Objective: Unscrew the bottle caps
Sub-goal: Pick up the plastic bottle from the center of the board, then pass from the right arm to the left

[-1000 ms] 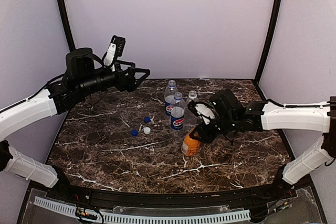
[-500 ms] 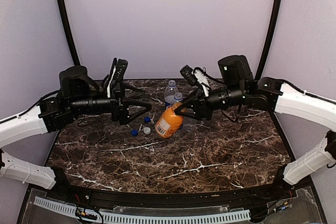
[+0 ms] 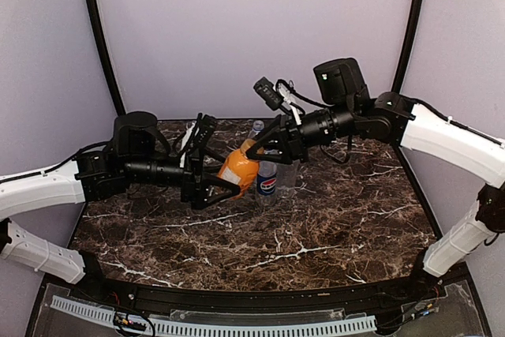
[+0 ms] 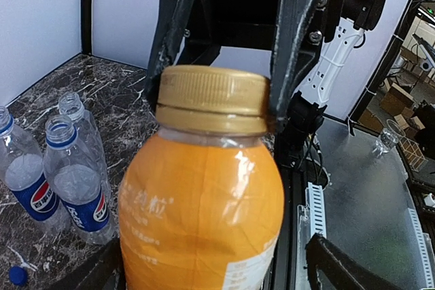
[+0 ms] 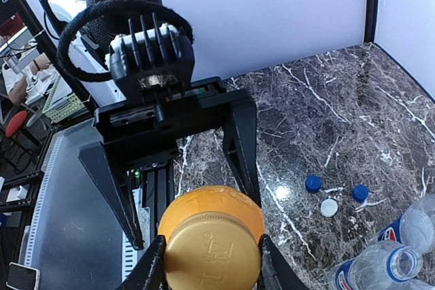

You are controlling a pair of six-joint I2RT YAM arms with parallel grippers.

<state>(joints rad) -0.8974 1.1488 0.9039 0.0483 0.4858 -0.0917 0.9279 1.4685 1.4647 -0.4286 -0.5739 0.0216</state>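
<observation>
Currently the gold cap (image 4: 211, 100) is sitting fully seated on the neck of the orange bottle (image 4: 204, 215), the only container with a closure in place. The right tool (image 3: 254, 150) is clamping this cap, one finger pressing on each side of its ribbed rim, and in doing so is carrying the whole bottle clear of the counter (image 3: 339, 226). Gripping at the cap is putting the turning axis in line with the right wrist, which appears to be the reason for this hold.

The bottle body is hanging tilted, projecting away from the right tool and into the gap of the left tool (image 3: 215, 171). The left tool is standing wide open, a finger on either side of the body with a visible gap on at least one side. It is gripping nothing. This straddling position is judged to be preparation for closing on the body, so that one arm is anchoring the bottle while the other is rotating the cap.

Below both tools, three clear bottles (image 4: 75, 181) are standing upright together on the counter with open necks. Two blue caps (image 5: 312, 183) and a white cap (image 5: 329, 207) are lying loose beside them, well apart from either tool. On that evidence, three of the four closures are judged done.
</observation>
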